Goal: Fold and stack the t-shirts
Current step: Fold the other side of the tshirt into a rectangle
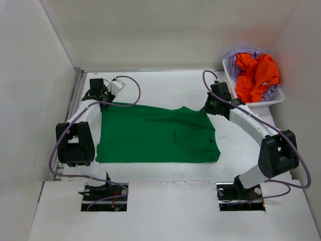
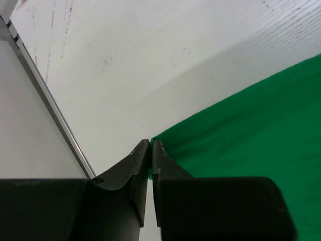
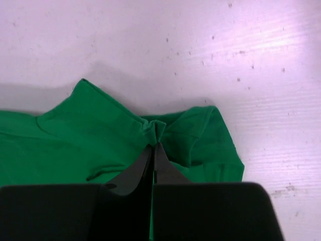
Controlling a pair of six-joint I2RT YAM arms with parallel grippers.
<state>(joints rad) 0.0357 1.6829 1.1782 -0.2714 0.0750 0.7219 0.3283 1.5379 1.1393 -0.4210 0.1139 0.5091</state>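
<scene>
1. Fingers (image 2: 135,160) of the left gripper (image 2: 151,143): pressed almost together on the far-left corner of the plain soft-cloth short-sleeved green t-shirt (image 2: 251,135). A thin green sliver shows in the slit between them.
2. Fingers (image 3: 131,173) of the right gripper (image 3: 155,145): clenched on the green t-shirt's far-right edge. The cloth gathers into a small pucker at the tips.
3. The green t-shirt lies spread mostly flat on the white table (image 1: 165,85), stretched between the two grippers.
4. Hard to make out:
   - In the top view the wrists sit over both sets of fingertips, so the grips only show in the wrist views.
   - In each wrist view the shirt is cut off by the frame edge, and the dark gripper body blocks the bottom.
5. To the far right of the green t-shirt, well apart from it, is a white plastic mesh basket (image 1: 228,73).
   - In it, a crumpled bright orange cloth t-shirt (image 1: 256,75) lies on top.
   - A pale lavender cloth t-shirt (image 1: 233,63) is mostly buried beneath it, so only its edges show.
6. Count:
   - three shirts: one green, one orange, one lavender
   - one basket
   - two black-and-white arms: left arm (image 1: 75,143) beside the green t-shirt's left edge, right arm (image 1: 251,125) off its right edge
</scene>
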